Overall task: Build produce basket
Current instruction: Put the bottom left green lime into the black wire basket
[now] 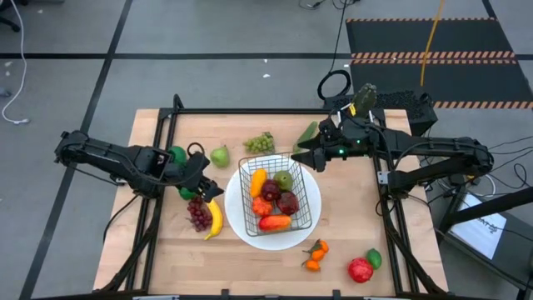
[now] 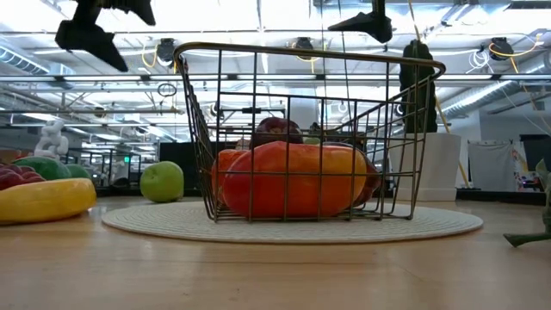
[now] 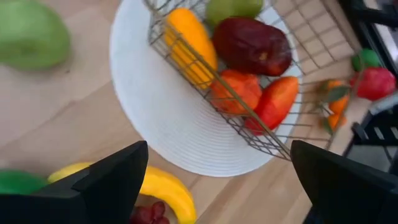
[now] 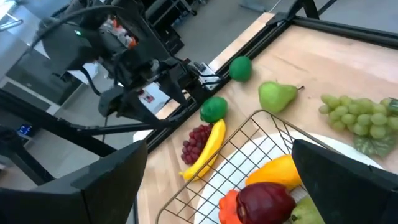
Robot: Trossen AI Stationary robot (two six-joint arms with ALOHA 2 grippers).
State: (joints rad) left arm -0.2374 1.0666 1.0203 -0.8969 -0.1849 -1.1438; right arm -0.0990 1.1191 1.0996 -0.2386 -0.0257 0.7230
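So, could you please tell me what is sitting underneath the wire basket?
The basket stands on a round white plate, whose ribbed rim shows all around it. The plate's middle is covered by the produce inside, so anything under those pieces cannot be seen.

In the low view, the wire basket (image 2: 306, 133) hides most of its load behind the big orange-red piece (image 2: 293, 179) at the front; only the top of a dark red fruit (image 2: 275, 129) shows above it. At nine o'clock the banana (image 2: 43, 200) and the purple grapes (image 2: 15, 176) are cut by the edge. Both arms show only as dark shapes along the top.

In the left wrist view, the green pear (image 3: 31, 34) is blurred and clipped at ten o'clock. The left gripper (image 3: 217, 186) shows only its two fingers, cut off at six o'clock.

In the right wrist view, the green grapes (image 4: 360, 115) run off at three o'clock.
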